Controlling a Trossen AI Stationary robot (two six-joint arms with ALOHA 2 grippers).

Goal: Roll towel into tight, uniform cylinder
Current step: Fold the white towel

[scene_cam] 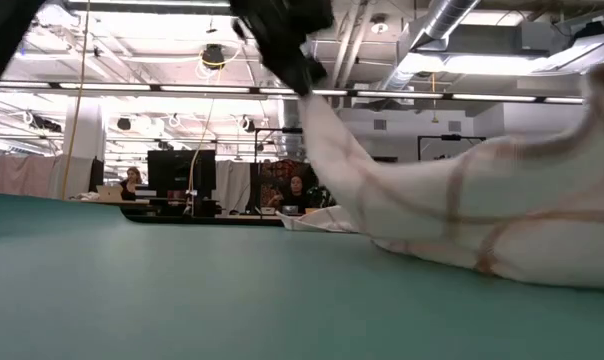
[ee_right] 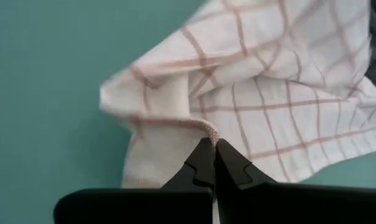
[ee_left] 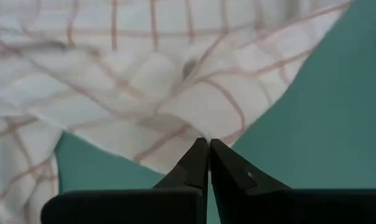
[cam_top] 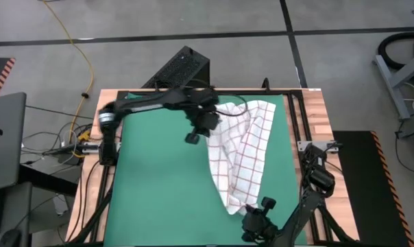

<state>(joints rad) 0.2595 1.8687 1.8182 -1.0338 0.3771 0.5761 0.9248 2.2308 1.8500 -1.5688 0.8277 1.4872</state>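
The towel [cam_top: 245, 147], white with a red-brown grid, lies crumpled along the right half of the green mat [cam_top: 159, 178]. It runs from the far edge toward the near edge. My left gripper [cam_top: 208, 132] is above the mat's middle at the towel's left edge, shut on it and raised. In the low view the left gripper [scene_cam: 287, 45] has the cloth [scene_cam: 327, 130] sloping down from it to the mat. My right gripper [cam_top: 251, 209] is at the towel's near end, shut on it. The towel's far part and middle rest on the mat. My left gripper pinches a point of the towel's left edge [ee_left: 203, 132] between its two fingertips, slanting down from the table's left. That edge is lifted clear of the mat, and the cloth hangs from it in slack folds down to the mat. My right gripper pinches a hemmed edge at the towel's near end [ee_right: 210, 132] between its two fingertips, slanting down from the near right. The cloth bunches in folds around the pinch; one layer or several, I cannot tell. The near end sits low over the mat.
The mat's left half [cam_top: 152, 158] is bare green. A black box [cam_top: 183, 68] stands at the table's far edge. Black frame rails [cam_top: 296, 123] run along the mat's right side. People sit at desks [scene_cam: 182, 180] in the room beyond.
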